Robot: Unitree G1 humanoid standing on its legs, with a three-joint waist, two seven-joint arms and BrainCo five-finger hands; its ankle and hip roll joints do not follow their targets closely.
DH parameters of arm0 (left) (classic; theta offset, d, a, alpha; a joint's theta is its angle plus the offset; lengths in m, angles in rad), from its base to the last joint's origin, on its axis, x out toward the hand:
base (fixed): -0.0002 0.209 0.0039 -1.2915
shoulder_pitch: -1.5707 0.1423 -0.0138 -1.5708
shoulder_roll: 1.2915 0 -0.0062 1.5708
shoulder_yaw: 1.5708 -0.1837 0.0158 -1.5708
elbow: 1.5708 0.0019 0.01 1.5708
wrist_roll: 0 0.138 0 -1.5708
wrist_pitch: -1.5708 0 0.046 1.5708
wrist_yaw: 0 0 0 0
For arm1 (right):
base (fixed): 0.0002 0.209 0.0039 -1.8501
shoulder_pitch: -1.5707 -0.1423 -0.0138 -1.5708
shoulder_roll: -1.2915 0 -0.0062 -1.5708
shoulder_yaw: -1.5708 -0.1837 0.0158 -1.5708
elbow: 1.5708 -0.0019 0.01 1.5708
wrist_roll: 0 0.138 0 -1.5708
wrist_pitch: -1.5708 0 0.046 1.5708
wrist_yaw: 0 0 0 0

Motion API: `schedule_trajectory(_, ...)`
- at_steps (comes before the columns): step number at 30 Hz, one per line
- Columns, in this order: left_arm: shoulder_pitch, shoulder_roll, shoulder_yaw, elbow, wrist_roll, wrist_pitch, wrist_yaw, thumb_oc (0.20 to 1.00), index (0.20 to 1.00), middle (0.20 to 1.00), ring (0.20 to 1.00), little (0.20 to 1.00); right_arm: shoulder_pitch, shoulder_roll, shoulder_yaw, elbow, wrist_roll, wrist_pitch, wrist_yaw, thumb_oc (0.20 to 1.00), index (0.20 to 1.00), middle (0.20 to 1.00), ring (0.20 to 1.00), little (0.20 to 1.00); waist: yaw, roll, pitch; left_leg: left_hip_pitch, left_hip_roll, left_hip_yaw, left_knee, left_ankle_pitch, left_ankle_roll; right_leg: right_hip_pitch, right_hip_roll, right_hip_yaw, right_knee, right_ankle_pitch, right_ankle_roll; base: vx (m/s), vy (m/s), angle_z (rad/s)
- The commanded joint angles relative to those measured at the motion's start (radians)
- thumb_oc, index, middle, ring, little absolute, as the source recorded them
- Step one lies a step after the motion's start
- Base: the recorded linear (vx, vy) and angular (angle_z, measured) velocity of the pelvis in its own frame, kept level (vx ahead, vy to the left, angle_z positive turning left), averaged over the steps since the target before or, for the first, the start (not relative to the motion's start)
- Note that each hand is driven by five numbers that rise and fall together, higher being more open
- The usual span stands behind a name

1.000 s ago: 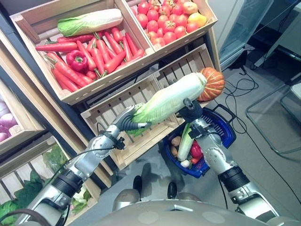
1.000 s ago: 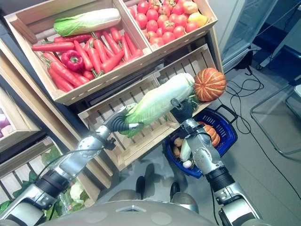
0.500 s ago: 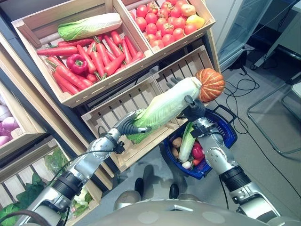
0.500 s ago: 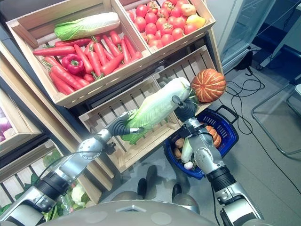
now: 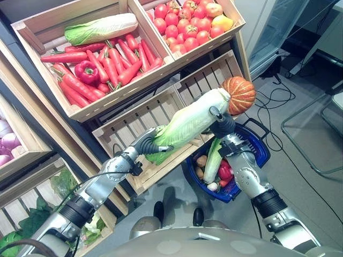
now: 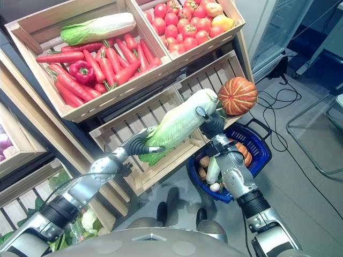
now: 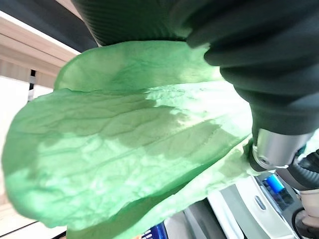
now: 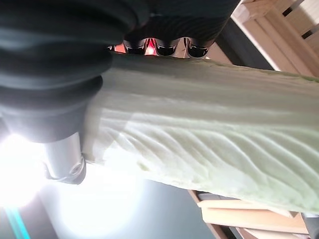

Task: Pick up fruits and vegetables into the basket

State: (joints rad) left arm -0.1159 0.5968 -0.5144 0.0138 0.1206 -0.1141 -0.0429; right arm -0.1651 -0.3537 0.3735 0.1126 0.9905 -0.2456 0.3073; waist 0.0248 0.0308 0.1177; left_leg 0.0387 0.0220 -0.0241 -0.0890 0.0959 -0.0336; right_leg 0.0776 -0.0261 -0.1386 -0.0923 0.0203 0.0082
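A long napa cabbage (image 5: 190, 120) hangs slanted in the air, held between both hands. My left hand (image 5: 146, 145) is curled round its green leafy end (image 7: 124, 149). My right hand (image 5: 222, 127) grips the white ribbed end (image 8: 209, 134), with its fingers and thumb round it. Just below and to the right on the floor sits the blue basket (image 5: 254, 147). It holds another pale cabbage (image 5: 213, 160), a red pepper (image 5: 224, 171) and some small round vegetables.
An orange pumpkin (image 5: 239, 95) sits right behind the cabbage's white tip. Wooden crates above hold long red peppers, a cabbage (image 5: 102, 28) and tomatoes (image 5: 187, 24). Slatted crates (image 5: 134, 120) lie behind the hands. A metal frame (image 5: 313, 136) stands on the floor at the right.
The cabbage and both hands have shifted slightly. The left grip is unchanged; the right hand has closed further.
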Motion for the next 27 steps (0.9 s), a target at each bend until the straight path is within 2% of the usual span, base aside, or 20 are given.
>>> schedule_trajectory(1,-0.03,0.001,0.038,0.021,0.039,0.004,0.105,1.0,1.0,1.0,1.0,1.0,-0.017,0.046,0.002,-0.075,-0.008,-0.071,-0.038,0.2,0.2,0.2,0.2,0.2,0.0,-0.033,-0.004,0.021,-0.034,0.021,0.002,-0.111,0.032,-0.007,-0.037,0.016,0.005,-0.007,0.083,0.0,0.0,0.0)
schedule_trajectory(6,0.0,0.016,0.089,0.041,0.106,0.017,0.202,1.0,1.0,1.0,1.0,1.0,0.012,0.042,-0.05,-0.036,-0.046,-0.128,-0.139,0.2,0.2,0.2,0.2,0.2,-0.002,-0.033,0.019,0.007,-0.035,0.029,0.002,-0.107,0.034,-0.022,-0.036,0.017,0.005,-0.002,0.08,-0.01,0.0,-0.02)
schedule_trajectory(9,0.008,0.036,0.14,0.056,0.119,0.032,0.299,1.0,1.0,1.0,1.0,1.0,0.005,0.033,-0.104,0.014,-0.094,-0.177,-0.227,0.2,0.2,0.2,0.2,0.2,-0.006,-0.031,0.065,-0.025,-0.036,0.04,0.016,-0.104,0.036,-0.058,-0.034,0.02,0.025,-0.004,0.074,-0.11,0.009,-0.14)
schedule_trajectory(12,0.003,0.046,0.178,0.074,0.118,0.022,0.375,1.0,1.0,1.0,1.0,1.0,-0.016,0.019,-0.147,0.055,-0.159,-0.216,-0.291,0.2,0.2,0.2,0.2,0.2,-0.008,-0.028,0.116,-0.062,-0.035,0.045,0.038,-0.102,0.038,-0.1,-0.029,0.022,0.067,-0.013,0.065,-0.17,0.009,-0.07)
schedule_trajectory(13,-0.01,0.049,0.192,0.084,0.109,0.024,0.42,1.0,1.0,1.0,1.0,1.0,-0.039,0.001,-0.17,0.076,-0.202,-0.235,-0.342,0.2,0.2,0.2,0.2,0.2,-0.01,-0.026,0.154,-0.09,-0.034,0.049,0.063,-0.102,0.037,-0.132,-0.024,0.021,0.108,-0.025,0.058,-0.18,0.007,-0.05)
schedule_trajectory(19,-0.061,0.048,0.212,0.095,0.099,0.018,0.494,1.0,1.0,1.0,1.0,1.0,-0.102,-0.058,-0.249,0.111,-0.296,-0.266,-0.488,0.2,0.2,0.2,0.2,0.2,-0.009,-0.022,0.263,-0.185,-0.038,0.061,0.163,-0.109,0.028,-0.215,-0.019,0.014,0.203,-0.045,0.044,-0.15,-0.004,-0.03)
schedule_trajectory(23,-0.117,0.04,0.186,0.094,0.076,0.005,0.524,1.0,1.0,1.0,1.0,1.0,-0.178,-0.1,-0.289,0.183,-0.343,-0.294,-0.597,0.2,0.2,0.2,0.2,0.2,-0.004,-0.022,0.332,-0.274,-0.044,0.063,0.279,-0.132,0.02,-0.29,-0.024,0.007,0.292,-0.058,0.038,-0.14,-0.021,0.01)
schedule_trajectory(27,-0.22,0.025,0.132,0.099,0.061,0.013,0.558,1.0,1.0,1.0,1.0,1.0,-0.294,-0.133,-0.305,0.278,-0.408,-0.297,-0.767,0.2,0.2,0.2,0.2,0.2,0.003,-0.026,0.396,-0.395,-0.047,0.061,0.431,-0.173,0.01,-0.383,-0.033,-0.001,0.403,-0.085,0.027,-0.15,-0.022,0.03)
